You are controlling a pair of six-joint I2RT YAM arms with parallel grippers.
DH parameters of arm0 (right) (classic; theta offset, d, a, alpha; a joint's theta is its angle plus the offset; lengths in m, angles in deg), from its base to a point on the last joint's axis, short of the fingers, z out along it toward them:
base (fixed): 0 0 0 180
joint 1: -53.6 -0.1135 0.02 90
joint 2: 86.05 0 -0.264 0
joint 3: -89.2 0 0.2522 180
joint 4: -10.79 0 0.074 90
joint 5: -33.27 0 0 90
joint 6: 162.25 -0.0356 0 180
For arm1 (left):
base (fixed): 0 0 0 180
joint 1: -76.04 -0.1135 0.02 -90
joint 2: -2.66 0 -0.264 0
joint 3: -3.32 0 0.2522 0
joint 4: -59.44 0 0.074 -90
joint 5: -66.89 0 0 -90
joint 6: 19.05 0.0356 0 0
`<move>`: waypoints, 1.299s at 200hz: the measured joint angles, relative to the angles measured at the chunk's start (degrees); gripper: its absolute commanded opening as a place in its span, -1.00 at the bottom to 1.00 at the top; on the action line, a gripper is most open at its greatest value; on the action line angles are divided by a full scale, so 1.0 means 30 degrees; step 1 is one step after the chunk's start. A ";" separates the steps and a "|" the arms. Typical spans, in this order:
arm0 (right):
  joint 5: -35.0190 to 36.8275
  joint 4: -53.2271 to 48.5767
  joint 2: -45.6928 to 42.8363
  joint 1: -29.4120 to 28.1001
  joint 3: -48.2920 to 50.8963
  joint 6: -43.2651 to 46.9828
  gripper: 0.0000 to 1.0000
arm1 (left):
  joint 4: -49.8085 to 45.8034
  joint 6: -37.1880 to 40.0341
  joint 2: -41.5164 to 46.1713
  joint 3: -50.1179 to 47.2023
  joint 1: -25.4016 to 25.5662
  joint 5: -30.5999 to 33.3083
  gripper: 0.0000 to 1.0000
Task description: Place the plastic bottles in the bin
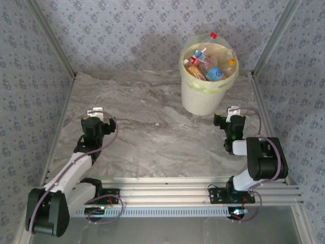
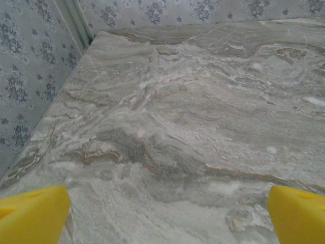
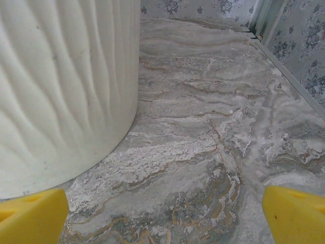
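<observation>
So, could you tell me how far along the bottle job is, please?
Done: the plastic bottles are piled in the bin, one red-capped bottle poking above its rim. In hand: nothing; the left gripper and right gripper are both open and empty, low over the marble table. Left: apparently nothing, as the table visibly carries just the bin.

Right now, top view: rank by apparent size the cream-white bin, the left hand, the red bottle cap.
1. Round cream-white plastic bin, clearly largest.
2. Black left hand.
3. Small red bottle cap above the bin's rim, smallest.
</observation>
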 measured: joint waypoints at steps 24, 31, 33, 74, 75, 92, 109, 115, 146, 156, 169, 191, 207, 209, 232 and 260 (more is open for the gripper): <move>-0.0138 -0.0233 0.0000 0.0000 0.0000 0.0000 1.00 | 0.3009 0.0401 -0.2055 -0.0612 -0.1078 -0.0816 0.99; -0.0168 -0.0270 0.0000 0.0000 0.0000 0.0000 1.00 | 0.4058 0.0415 -0.2790 -0.0947 -0.1421 -0.1202 0.99; -0.0182 -0.0277 0.0000 0.0000 0.0000 0.0000 1.00 | 0.4379 0.0415 -0.3053 -0.1042 -0.1537 -0.1297 0.99; -0.0299 -0.0364 0.0000 0.0000 0.0000 0.0000 1.00 | 0.8488 0.0408 -0.6674 -0.2149 -0.2841 -0.3177 0.99; -0.0299 -0.0364 0.0000 0.0000 0.0000 0.0000 1.00 | 0.8619 0.0401 -0.6754 -0.2164 -0.2878 -0.3242 0.99; -0.0335 -0.0386 0.0000 0.0000 0.0000 0.0000 1.00 | 1.0666 0.0168 -0.7868 -0.2346 -0.3381 -0.3774 0.99; -0.0335 -0.0408 0.0000 0.0000 0.0000 0.0000 1.00 | 1.2917 -0.0379 -0.9508 -0.2565 -0.4226 -0.4218 0.99; -0.0335 -0.0408 0.0000 0.0000 0.0000 0.0000 1.00 | 1.3245 -0.0532 -1.0003 -0.2579 -0.4495 -0.4415 0.99; -0.0335 -0.0408 0.0000 0.0000 0.0000 0.0000 1.00 | 1.2167 -0.0670 -1.0528 -0.1588 -0.4677 -0.5209 0.99; -0.0335 -0.0415 0.0000 0.0000 0.0000 0.0000 1.00 | 1.2080 -0.0612 -1.0535 -0.1115 -0.4452 -0.5268 0.99; -0.0335 -0.0415 0.0000 0.0000 0.0000 0.0000 1.00 | 1.2072 -0.0605 -1.0535 -0.0707 -0.4226 -0.5282 0.99; -0.0335 -0.0415 0.0000 0.0000 0.0000 0.0000 1.00 | 1.1803 -0.0386 -1.0535 -0.0561 -0.3971 -0.5260 0.99; -0.0335 -0.0415 0.0000 0.0000 0.0000 0.0000 1.00 | 1.1606 -0.0306 -1.0550 -0.0561 -0.3934 -0.5268 0.99; -0.0335 -0.0415 0.0000 0.0000 0.0000 0.0000 1.00 | 1.1606 -0.0306 -1.0550 -0.0561 -0.3934 -0.5268 0.99; -0.0335 -0.0415 0.0000 0.0000 0.0000 0.0000 0.99 | 1.1489 -0.0240 -1.0550 -0.0561 -0.3942 -0.5260 0.99; -0.0335 -0.0415 0.0000 0.0000 0.0000 0.0000 1.00 | 1.1366 -0.0240 -1.0550 -0.0561 -0.3942 -0.5268 0.99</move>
